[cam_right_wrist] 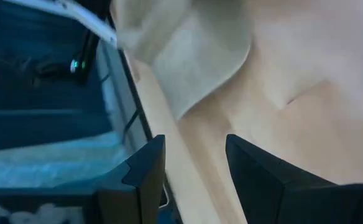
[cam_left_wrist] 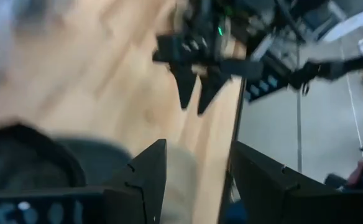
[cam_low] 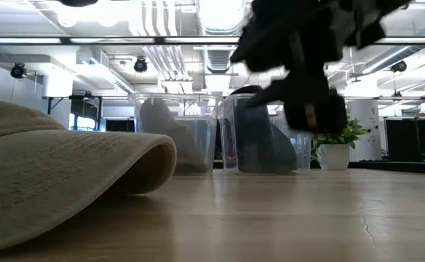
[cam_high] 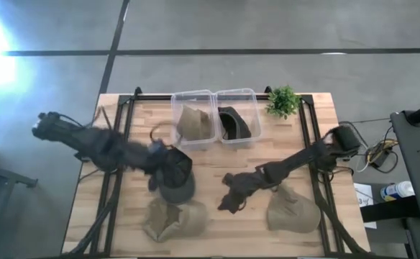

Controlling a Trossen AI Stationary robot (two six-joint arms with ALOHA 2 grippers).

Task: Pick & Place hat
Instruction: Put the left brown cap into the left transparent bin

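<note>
A dark hat (cam_high: 176, 185) lies on the wooden table, left of centre. My left gripper (cam_high: 168, 167) stands open over its far-left rim. In the left wrist view the dark hat (cam_left_wrist: 51, 165) shows beside one finger, and the gap of my left gripper (cam_left_wrist: 197, 186) shows only wood and a tan hat (cam_left_wrist: 180, 177). That tan hat (cam_high: 172, 219) lies near the front edge. My right gripper (cam_high: 231, 200) is open and empty over bare wood, left of a second tan hat (cam_high: 293, 208), and the first tan hat shows ahead of my right gripper (cam_right_wrist: 194, 180). I cannot tell whether my left gripper touches the dark hat. Nothing lies between the fingers.
Two clear bins stand at the back. The left bin (cam_high: 193, 119) holds a tan hat and the right bin (cam_high: 237, 119) holds a dark hat. A small potted plant (cam_high: 282, 101) stands to their right. A black frame runs along the table's sides.
</note>
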